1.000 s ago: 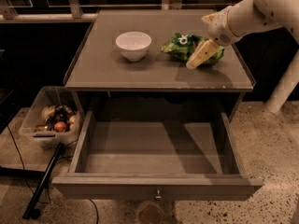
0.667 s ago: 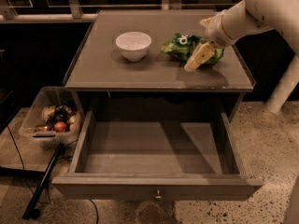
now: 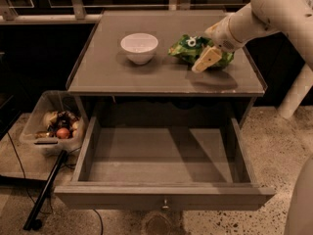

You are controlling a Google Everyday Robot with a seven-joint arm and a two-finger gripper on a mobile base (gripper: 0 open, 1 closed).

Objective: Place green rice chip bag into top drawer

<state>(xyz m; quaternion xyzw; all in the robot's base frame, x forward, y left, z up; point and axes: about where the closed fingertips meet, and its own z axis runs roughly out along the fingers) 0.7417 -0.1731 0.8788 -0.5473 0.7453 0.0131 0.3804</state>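
Now gripper (image 3: 206, 58) over green rice chip bag (image 3: 188, 49).

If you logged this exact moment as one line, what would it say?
phase: reaching | gripper: at green rice chip bag on tabletop | top drawer: open, nothing in it | white bowl: left of bag

The arm (image 3: 274, 11) was a thick, rounded tube in smooth off-white casing, stepping down through a ringed joint to a narrower wrist above the desk's back right corner. The gripper (image 3: 208, 58) at its end carried pale yellowish, flat, tapered fingers (image 3: 205, 61). A second off-white curved body panel (image 3: 301, 204) stood beside the desk's front right corner.
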